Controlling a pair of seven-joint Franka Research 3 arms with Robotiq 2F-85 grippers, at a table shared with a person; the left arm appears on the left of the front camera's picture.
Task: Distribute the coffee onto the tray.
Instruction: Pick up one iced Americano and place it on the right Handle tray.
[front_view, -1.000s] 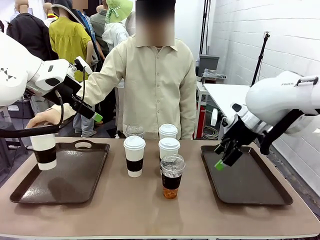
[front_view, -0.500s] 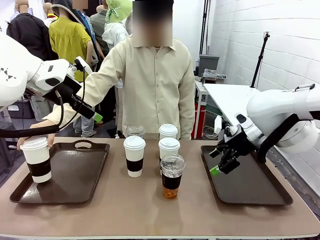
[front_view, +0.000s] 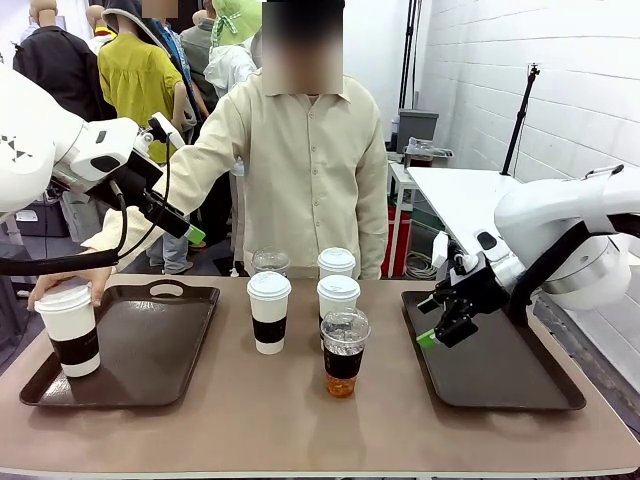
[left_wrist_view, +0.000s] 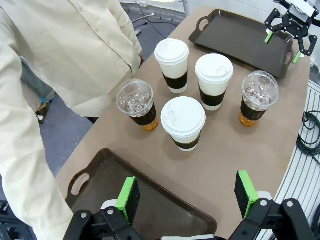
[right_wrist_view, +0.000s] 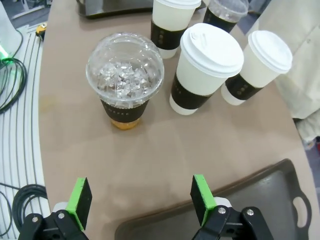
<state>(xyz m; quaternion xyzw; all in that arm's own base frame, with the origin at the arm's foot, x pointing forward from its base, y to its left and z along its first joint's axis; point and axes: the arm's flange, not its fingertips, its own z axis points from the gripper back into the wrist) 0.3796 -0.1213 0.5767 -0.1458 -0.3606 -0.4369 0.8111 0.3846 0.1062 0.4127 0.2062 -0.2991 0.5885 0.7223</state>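
At the far left, the left tray (front_view: 150, 350) carries one white lidded cup (front_view: 70, 330) with a dark sleeve at its near left corner. The person's hand (front_view: 62, 287) rests on the lid, seemingly setting the cup down or steadying it, with the sleeve stretched out across the table's far edge. So one coffee appears delivered.

Above that tray hangs the left gripper (left_wrist_view: 187, 192), raised well clear of the table on a bent arm. This probably leaves the person room to work beneath it. Its green pads are spread wide with nothing between them, and it looks down over the tray's inner edge toward the cups.

In the middle of the table the other five cups cluster close together, none on a tray yet. A white cup (front_view: 268, 312) stands front left, with a clear domed cup (front_view: 269, 262) behind it. Two more white cups (front_view: 338, 295) stand one behind the other. An iced amber cup (front_view: 344, 352) stands nearest the robot, just in front of them.

To the right, the right gripper (front_view: 438, 326) hovers low over the inner edge of the right tray (front_view: 500, 370), which is bare. Its arm is folded back and its fingers angle toward the cluster. Its pads stand wide apart and empty, lined up roughly with the iced amber cup, which is likely its first pick.
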